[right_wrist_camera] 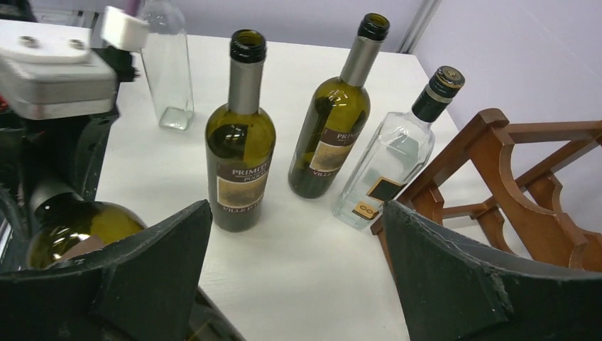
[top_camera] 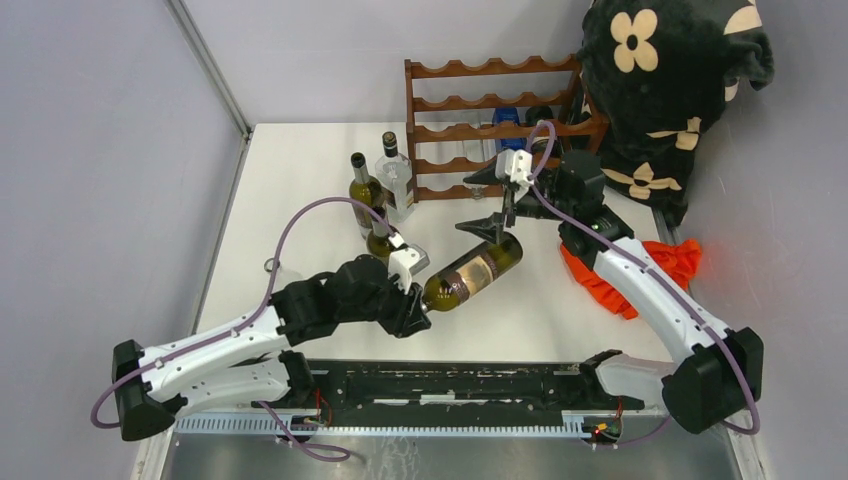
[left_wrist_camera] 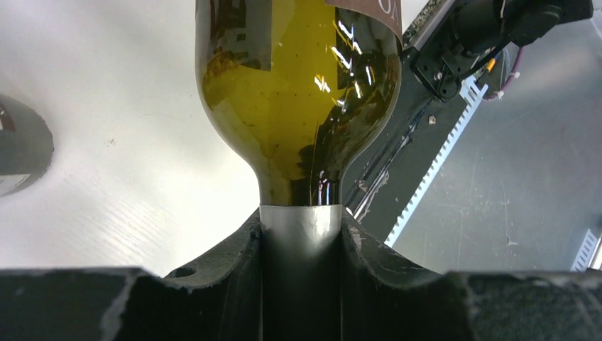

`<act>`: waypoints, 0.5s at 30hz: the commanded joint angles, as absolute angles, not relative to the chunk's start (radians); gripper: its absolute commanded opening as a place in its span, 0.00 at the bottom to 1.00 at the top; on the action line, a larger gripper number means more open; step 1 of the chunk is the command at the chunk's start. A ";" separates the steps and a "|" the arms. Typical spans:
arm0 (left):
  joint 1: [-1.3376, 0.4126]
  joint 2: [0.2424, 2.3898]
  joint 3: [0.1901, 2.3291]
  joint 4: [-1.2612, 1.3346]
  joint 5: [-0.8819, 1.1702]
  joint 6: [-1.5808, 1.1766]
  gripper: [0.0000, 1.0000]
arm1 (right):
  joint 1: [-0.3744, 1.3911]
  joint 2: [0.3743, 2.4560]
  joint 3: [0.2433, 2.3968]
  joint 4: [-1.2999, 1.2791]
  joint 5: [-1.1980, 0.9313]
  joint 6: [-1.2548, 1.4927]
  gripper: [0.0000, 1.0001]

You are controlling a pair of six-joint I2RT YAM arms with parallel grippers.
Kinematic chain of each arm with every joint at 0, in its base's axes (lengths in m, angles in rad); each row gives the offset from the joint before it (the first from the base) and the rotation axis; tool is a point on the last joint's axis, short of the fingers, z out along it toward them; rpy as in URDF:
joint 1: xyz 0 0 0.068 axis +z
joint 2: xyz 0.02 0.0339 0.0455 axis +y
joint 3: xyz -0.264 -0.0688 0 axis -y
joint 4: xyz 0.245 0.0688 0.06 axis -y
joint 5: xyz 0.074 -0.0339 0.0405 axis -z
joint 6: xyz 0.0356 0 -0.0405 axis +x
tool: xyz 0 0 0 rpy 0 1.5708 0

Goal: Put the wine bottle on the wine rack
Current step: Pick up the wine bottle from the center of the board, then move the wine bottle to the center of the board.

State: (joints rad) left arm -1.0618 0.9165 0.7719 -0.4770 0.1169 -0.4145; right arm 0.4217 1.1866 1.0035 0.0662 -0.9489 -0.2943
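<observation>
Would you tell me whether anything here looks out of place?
A crumpled orange cloth lies at the right table edge, and black flower-patterned fabric is heaped beside the wine rack; neither fits a bottle task.

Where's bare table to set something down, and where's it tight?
Free: far-left table, left of the standing bottles; near-right strip between the held wine bottle and orange cloth. Crowded: in front of the wine rack, around the right tool.

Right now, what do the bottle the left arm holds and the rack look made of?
The wine bottle: olive-green glass, glossy, see-through with sharp reflections; the grey neck sleeve looks like matte foil. The wine rack: reddish-brown wood, apparently stained, smooth; grain hard to see.
</observation>
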 commanded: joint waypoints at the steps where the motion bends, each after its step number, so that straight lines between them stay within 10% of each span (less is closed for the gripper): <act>1: -1.061 0.823 0.814 -0.421 0.160 -0.341 0.02 | 0.428 1.257 1.092 0.144 -0.904 -0.188 0.94; 15: -1.062 0.716 0.900 -0.603 0.227 -0.309 0.02 | 0.636 1.495 1.236 0.121 -0.882 -0.331 0.98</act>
